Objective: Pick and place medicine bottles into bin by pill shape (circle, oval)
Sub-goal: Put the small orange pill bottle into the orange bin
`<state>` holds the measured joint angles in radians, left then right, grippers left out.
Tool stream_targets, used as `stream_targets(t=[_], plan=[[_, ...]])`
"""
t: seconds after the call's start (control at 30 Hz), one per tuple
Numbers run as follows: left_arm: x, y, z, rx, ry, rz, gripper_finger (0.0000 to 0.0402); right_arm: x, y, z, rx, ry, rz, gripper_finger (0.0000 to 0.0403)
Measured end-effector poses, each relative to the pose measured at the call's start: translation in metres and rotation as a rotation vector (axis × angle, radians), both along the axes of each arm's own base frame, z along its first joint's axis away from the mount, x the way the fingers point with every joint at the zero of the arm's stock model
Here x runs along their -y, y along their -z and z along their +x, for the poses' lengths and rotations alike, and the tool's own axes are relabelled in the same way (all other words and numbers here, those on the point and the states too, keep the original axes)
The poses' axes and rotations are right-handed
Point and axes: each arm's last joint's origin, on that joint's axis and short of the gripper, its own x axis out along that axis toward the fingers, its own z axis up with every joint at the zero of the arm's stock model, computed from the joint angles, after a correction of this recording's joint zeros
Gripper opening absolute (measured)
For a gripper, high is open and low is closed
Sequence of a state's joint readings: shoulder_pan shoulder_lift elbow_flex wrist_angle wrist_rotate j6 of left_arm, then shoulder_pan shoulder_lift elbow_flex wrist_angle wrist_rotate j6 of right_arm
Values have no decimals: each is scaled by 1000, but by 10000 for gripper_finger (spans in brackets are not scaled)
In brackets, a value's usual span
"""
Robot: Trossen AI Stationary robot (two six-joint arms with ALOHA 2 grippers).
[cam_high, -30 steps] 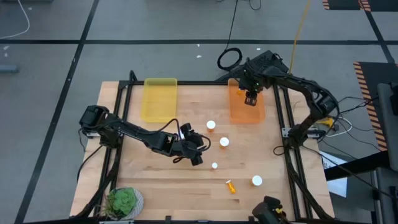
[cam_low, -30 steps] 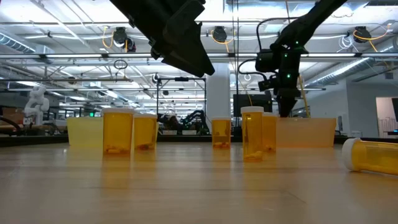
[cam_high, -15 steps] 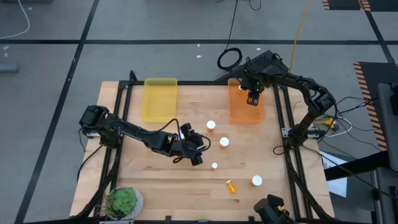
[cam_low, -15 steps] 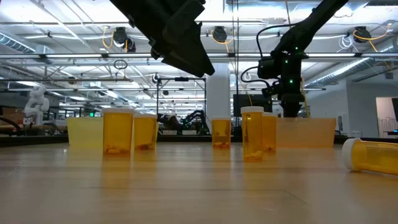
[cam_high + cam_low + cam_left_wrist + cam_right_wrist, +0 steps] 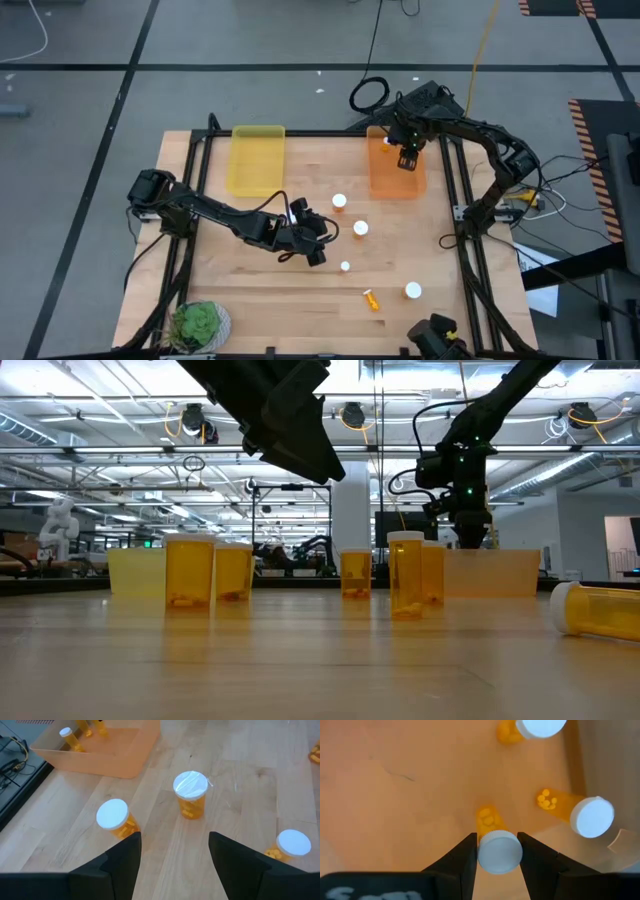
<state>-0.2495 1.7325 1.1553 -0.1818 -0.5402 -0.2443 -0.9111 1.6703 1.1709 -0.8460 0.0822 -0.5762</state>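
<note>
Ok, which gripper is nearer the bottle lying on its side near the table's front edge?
Left. The left gripper hovers mid-table, a short way from the lying bottle. The right gripper is over the orange bin at the far side.

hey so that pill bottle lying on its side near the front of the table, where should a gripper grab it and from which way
Grip the tipped bottle across its orange barrel, coming straight down from above. It lies flat on the wooden table, so its rounded sides face outward and the space around it looks open. Turning the fingers across its long axis should probably stop it rolling away. The cap end offers less to hold.
</note>
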Motion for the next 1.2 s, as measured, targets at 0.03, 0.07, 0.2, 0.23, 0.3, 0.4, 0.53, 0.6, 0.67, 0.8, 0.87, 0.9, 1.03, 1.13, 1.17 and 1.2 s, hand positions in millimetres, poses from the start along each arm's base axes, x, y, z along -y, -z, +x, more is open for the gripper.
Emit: stream_targets(t=[0.03,0.07,0.2,0.23,0.3,0.4,0.53,0.6,0.67,0.8,0.87,0.9,1.03,1.13,1.17,1.2], plan=[[0,0,0,0,0,0,237,0,0,0,0,1,1,125],[0,0,0,1,0,-1,237,0,0,0,0,4,0,125],[0,0,0,1,0,-1,237,-1,0,0,-2,10,5,134],[0,0,0,2,-1,-3,237,-1,0,0,-1,13,5,139],[1,0,0,3,-1,-4,237,-1,0,0,-1,14,5,149],[1,0,0,7,1,-4,237,0,0,0,1,13,3,164],[2,0,0,8,2,-5,237,0,0,0,2,13,1,179],[2,-1,0,9,2,-5,237,0,0,0,2,13,1,183],[2,-1,0,9,3,-5,237,-1,-3,0,1,29,-13,186],[2,-1,0,9,4,-5,237,-11,-20,1,36,46,-67,191],[2,0,0,8,4,-4,237,-19,-33,2,71,37,-102,195],[2,-1,0,9,4,-5,237,-24,-40,3,90,30,-121,197],[2,-1,0,14,4,-6,237,-47,-66,6,172,2,-188,205],[3,-2,1,25,6,-9,237,-66,-86,6,223,-11,-256,206],[3,-2,1,28,9,-12,237,-73,-92,7,235,-16,-283,205],[4,-2,1,31,14,-18,237,-80,-97,7,247,-21,-310,205]])
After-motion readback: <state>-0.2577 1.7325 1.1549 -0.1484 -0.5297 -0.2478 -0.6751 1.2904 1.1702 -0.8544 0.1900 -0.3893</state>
